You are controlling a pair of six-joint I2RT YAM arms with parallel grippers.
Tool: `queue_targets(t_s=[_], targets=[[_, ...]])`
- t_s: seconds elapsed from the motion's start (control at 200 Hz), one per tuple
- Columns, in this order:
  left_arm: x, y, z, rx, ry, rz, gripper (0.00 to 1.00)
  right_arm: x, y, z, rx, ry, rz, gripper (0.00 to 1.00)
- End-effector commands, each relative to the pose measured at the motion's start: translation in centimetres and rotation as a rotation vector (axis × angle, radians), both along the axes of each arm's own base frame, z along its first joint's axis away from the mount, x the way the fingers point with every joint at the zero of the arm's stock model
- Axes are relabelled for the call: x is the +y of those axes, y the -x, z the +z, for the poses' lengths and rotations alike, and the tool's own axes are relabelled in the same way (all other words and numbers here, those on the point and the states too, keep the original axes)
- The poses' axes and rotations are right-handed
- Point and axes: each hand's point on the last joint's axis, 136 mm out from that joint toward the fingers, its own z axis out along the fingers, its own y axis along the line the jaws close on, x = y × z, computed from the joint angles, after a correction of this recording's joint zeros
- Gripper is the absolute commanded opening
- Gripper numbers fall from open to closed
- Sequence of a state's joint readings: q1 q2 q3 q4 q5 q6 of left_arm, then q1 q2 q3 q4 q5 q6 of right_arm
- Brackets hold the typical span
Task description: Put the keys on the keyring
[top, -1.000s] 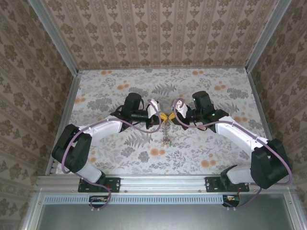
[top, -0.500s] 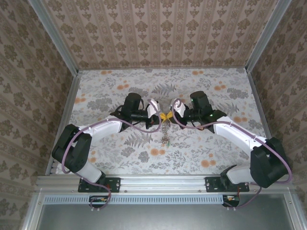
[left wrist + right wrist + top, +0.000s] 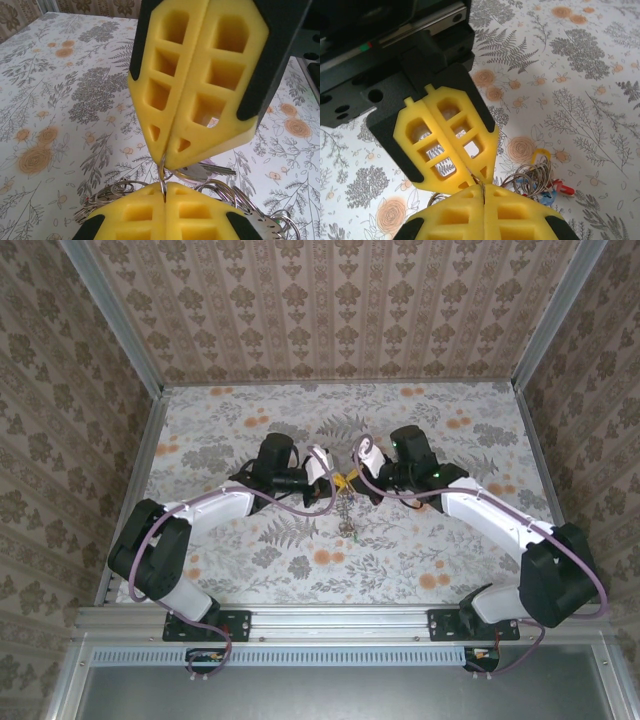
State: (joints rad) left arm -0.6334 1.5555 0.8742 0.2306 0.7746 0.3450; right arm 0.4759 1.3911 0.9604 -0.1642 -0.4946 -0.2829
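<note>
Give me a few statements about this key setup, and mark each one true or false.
1. The left gripper and the right gripper are both shut. True.
2. The grippers sit at opposite edges of the table. False: they meet tip to tip over its middle.
3. A thin wire of the keyring runs between the two sets of fingertips. True.
4. The keys are scattered in the far corner. False: they are bunched just beneath the grippers.
5. The table is plain white. False: it has a floral print.
</note>
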Motion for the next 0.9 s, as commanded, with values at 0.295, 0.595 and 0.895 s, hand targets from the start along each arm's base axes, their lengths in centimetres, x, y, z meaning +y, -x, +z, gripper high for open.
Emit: queue_targets(t_s=[0.295, 0.595, 0.895], targets=[[-0.8, 1.6, 1.9, -0.055, 0.071, -0.099, 0.00, -2.3, -2.6, -0.7, 0.073, 0.054, -0.179, 0.00], [-0.8, 1.6, 2.1, -0.052, 0.087, -0.095, 0.00, -3.4, -2.6, -2.3, 0.072, 0.117, -0.213, 0.00], [-1.0, 1.4, 1.8, -0.045, 0.085, -0.092, 0.00, -2.5, -1.7, -1.8, 0.066, 0.087, -0.136, 0.00]])
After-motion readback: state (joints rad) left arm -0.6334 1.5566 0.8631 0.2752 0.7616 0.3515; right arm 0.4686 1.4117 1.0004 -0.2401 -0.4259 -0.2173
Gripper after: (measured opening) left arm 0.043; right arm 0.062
